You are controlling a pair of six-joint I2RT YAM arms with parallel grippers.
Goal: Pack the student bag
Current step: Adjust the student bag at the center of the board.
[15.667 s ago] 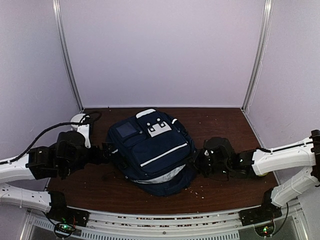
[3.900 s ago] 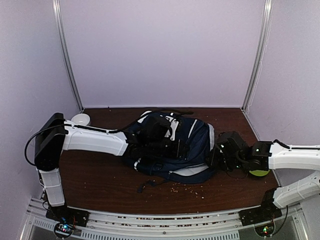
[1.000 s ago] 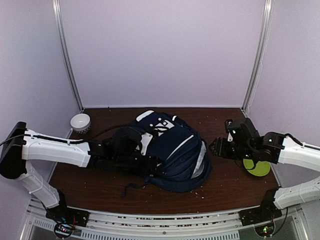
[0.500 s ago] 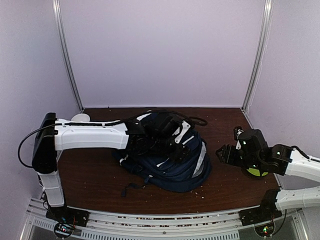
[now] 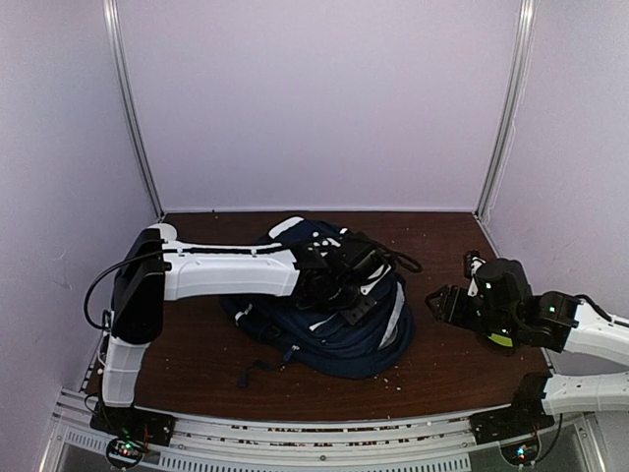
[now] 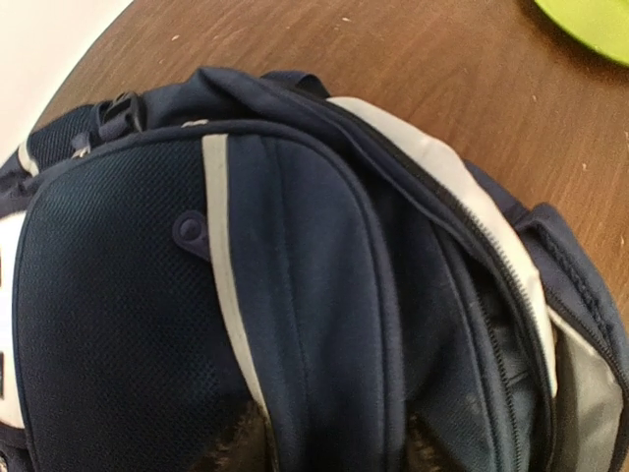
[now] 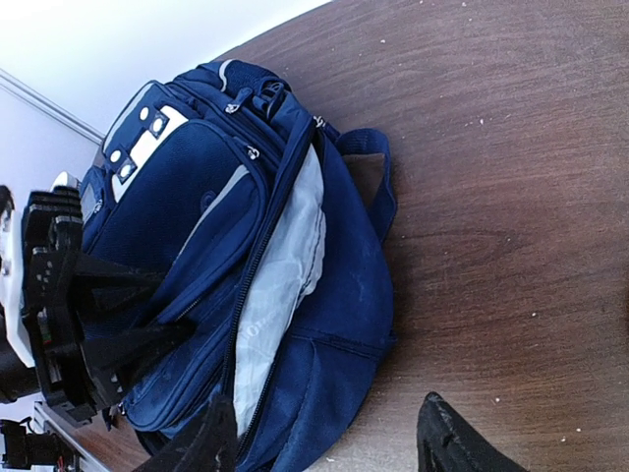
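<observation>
The student bag (image 5: 339,329) lies mid-table, navy with white trim, its main zip gaping to show grey lining (image 7: 285,261). My left arm reaches over it from the left. The left gripper (image 5: 349,287) is pressed down on the front pocket. In the left wrist view a raised fold of the bag (image 6: 324,324) fills the gap between the two dark fingertips (image 6: 228,447), which bear on both sides of it. My right gripper (image 5: 442,303) hangs open just right of the bag, apart from it. Beneath its spread fingers (image 7: 447,441) are the bag's lower corner and bare wood.
A lime-green plate (image 5: 502,339) lies on the table under the right wrist and shows in the left wrist view's top right corner (image 6: 590,15). A loose dark strap (image 5: 260,366) trails toward the near edge. Crumbs dot the wood. Walls close in on three sides.
The left arm slid farther right across the bag and its jaws closed in on a fabric fold. The right gripper drifted slightly toward me, still open.
</observation>
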